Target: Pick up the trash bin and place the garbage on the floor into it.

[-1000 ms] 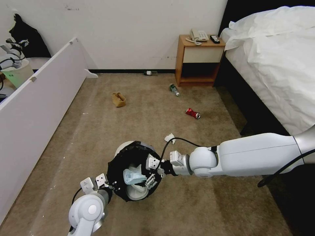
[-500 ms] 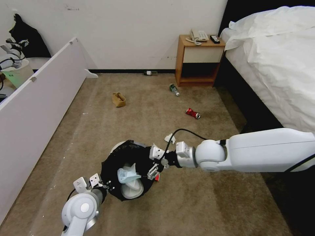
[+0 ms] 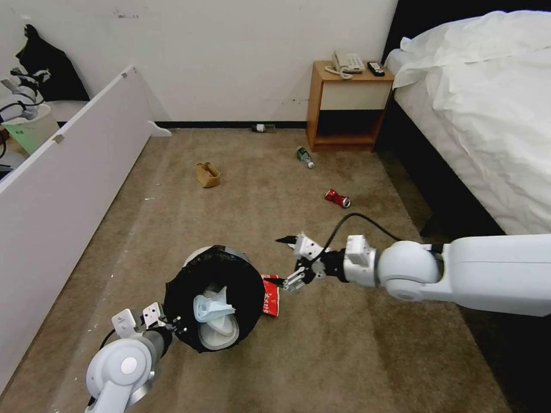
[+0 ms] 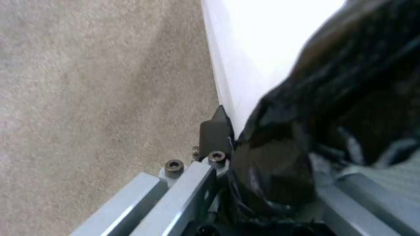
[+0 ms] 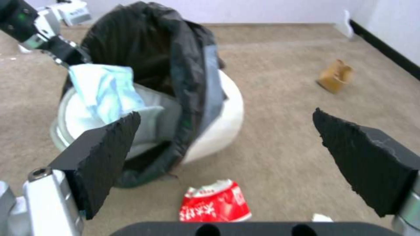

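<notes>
— Far left first?
— Left gripper point(image 3: 172, 324) clamped on the rim of the trash bin point(image 3: 211, 298), held tilted above the floor point(image 3: 344, 355), mask and a white slipper inside.

— And beside it?
— Red packet point(image 3: 270, 295) flat on the carpet, just beside the bin's right side, long axis running toward the robot.

— Nearer arm?
— Right gripper point(image 3: 291, 261), fingers spread and empty, hovering just right of the packet, nearly over it. White tissue point(image 5: 321, 217) close under it.

— Anything in the way?
— Probably only the bin's overhanging edge. Brown paper bag point(image 3: 208, 174), bottle point(image 3: 305, 156), red can point(image 3: 337, 198) well beyond.
</notes>
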